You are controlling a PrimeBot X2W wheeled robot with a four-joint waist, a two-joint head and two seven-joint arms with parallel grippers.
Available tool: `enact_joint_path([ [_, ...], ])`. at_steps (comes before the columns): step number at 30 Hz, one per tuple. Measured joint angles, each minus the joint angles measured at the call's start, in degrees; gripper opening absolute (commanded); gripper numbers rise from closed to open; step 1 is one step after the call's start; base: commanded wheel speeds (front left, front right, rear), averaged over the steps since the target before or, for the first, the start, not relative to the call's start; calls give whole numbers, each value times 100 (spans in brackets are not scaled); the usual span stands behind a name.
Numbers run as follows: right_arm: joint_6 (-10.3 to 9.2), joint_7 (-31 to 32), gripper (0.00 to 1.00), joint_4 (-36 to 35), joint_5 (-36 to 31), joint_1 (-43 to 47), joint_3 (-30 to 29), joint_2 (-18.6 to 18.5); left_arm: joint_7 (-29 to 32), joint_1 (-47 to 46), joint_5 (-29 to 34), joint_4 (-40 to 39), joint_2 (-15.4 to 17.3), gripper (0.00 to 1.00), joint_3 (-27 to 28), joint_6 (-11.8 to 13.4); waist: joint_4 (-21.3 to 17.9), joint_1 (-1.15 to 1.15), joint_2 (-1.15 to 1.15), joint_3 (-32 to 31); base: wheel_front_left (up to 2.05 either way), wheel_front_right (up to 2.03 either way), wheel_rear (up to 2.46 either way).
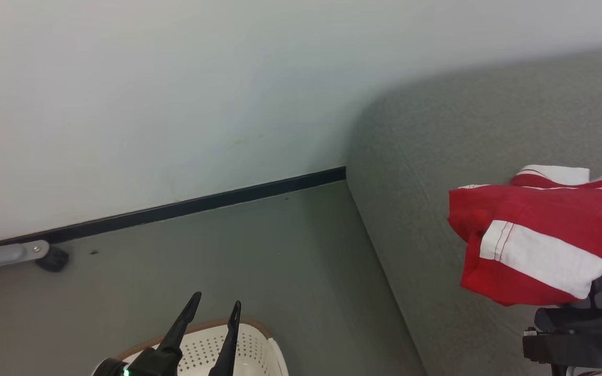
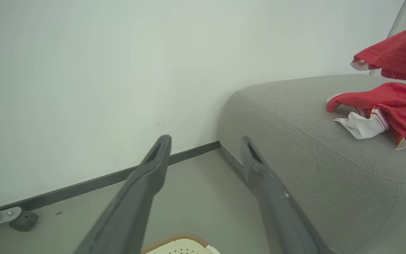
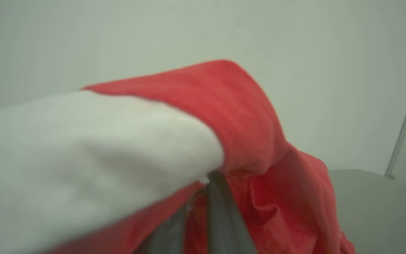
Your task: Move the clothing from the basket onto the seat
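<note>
Head view: gripped red-and-white clothing, clenched in the right claw, above the seat, probably for dropping beside another garment lying there. Held the left claw released near the basket, seemingly idle, free for fetching more.

left jaws: two long dark tapered fingers | green light at base | right wrist housing: black, blocky
</note>
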Motion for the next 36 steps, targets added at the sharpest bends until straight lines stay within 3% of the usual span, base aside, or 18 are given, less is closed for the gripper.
enact_joint_path([
  [18, 0, -1, 0, -70, -40, 4, -125, 51, 0, -103, 198, -93, -76, 100, 80, -96, -1359, 0, 0, 269, 0, 0, 0],
  [29, 0, -1, 0, -213, -23, 118, -332, 200, 0, -161, 411, -97, -20, 100, 23, -167, -1547, 0, 0, 600, 0, 0, 0],
  [36, -44, 0, 0, -65, 276, 66, -773, 349, 0, -210, 452, -97, 97, 100, 34, -249, -1593, 0, 0, 759, 0, 0, 0],
])
